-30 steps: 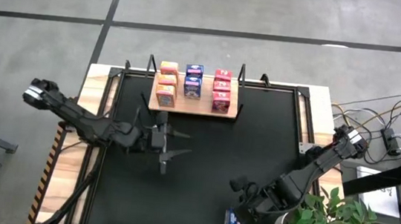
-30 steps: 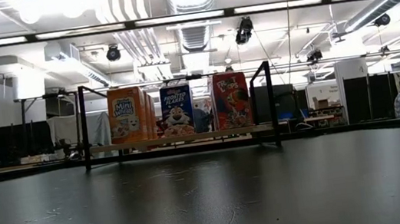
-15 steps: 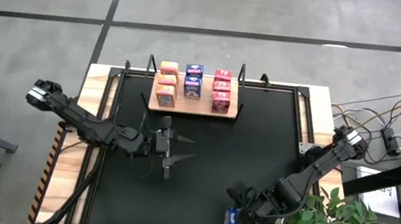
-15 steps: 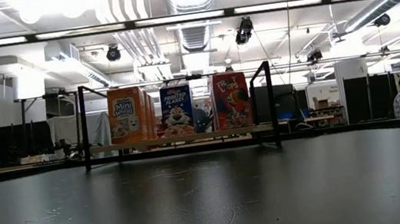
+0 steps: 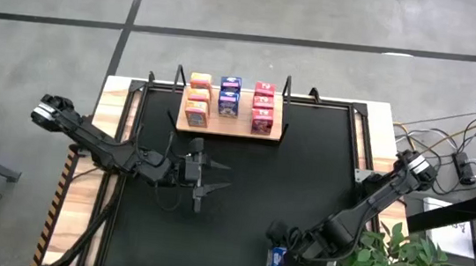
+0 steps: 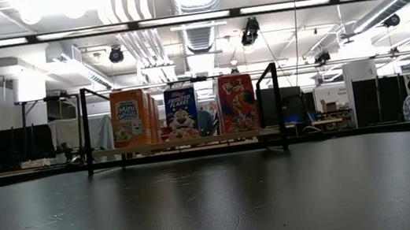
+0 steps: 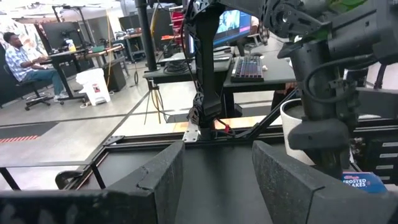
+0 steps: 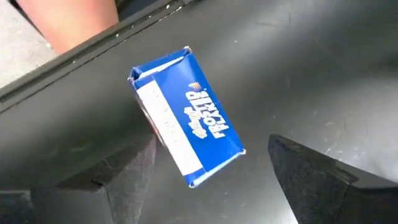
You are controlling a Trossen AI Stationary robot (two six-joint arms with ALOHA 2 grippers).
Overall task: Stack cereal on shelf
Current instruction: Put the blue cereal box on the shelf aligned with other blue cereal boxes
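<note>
The blue cereal box [image 5: 276, 261] stands upright on the black mat near the front edge of the counter, toward its right front corner, far from the shelf [image 5: 228, 125] that stands at the back edge. In the right wrist view this box [image 8: 188, 117] stands upright with its narrow top up, between the two dark fingers and touching neither of them.

The right hand [image 5: 284, 244] is now wide open above the box. One second ago it was farther back from the box, so it has just moved forward toward it. I judge this either as a release after a bad grip, or as preparation for a new grasp; the box is not held at this moment, so this piece of the task is not yet done.

On the shelf the other cereal boxes already stand in three columns: orange [image 5: 198, 99] on the left, blue [image 5: 229, 96] in the middle, red [image 5: 263, 107] on the right. The blue column shows fewer boxes than the others from above, so I think the upright box belongs there.

The left hand [image 5: 212, 183] waits over the middle of the mat, in front of the shelf, half open and empty; it has moved only a little toward the centre since a second ago.
</note>
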